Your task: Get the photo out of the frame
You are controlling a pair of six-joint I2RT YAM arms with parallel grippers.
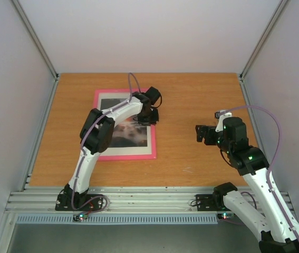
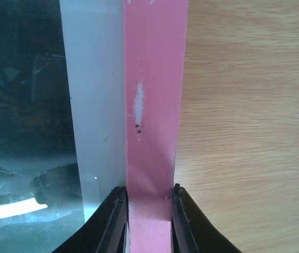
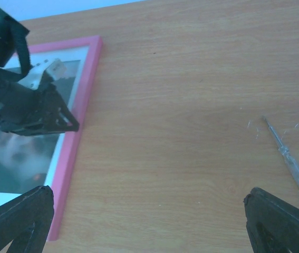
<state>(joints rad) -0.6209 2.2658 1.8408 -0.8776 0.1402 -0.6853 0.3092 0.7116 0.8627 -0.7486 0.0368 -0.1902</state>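
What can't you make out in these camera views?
Top view: the left arm hides much of the photo and how the left hand grips the frame.
Left wrist view: reflections hide the photo; the picture's edges cut the frame off.

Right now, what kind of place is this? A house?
Probably a robot lab booth, not a house: plain white walls box in a wooden table, and the left arm and right arm are bolted to a metal rail.
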